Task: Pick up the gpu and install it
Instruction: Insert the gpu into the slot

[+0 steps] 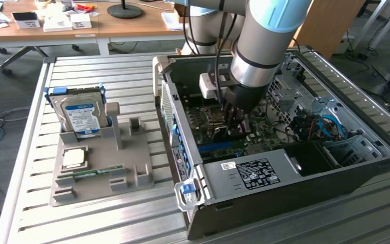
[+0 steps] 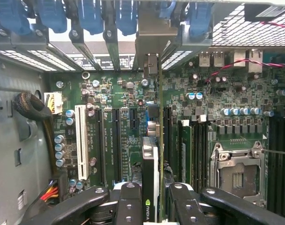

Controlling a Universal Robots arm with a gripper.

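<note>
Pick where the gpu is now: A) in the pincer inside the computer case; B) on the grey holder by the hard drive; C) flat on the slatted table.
A: the gpu stands edge-on between the fingers of the pincer, over the motherboard inside the case.

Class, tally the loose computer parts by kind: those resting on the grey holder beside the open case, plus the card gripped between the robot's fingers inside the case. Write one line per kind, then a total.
hard drive: 1
processor chip: 1
memory stick: 1
gpu: 1
Total: 4
</note>
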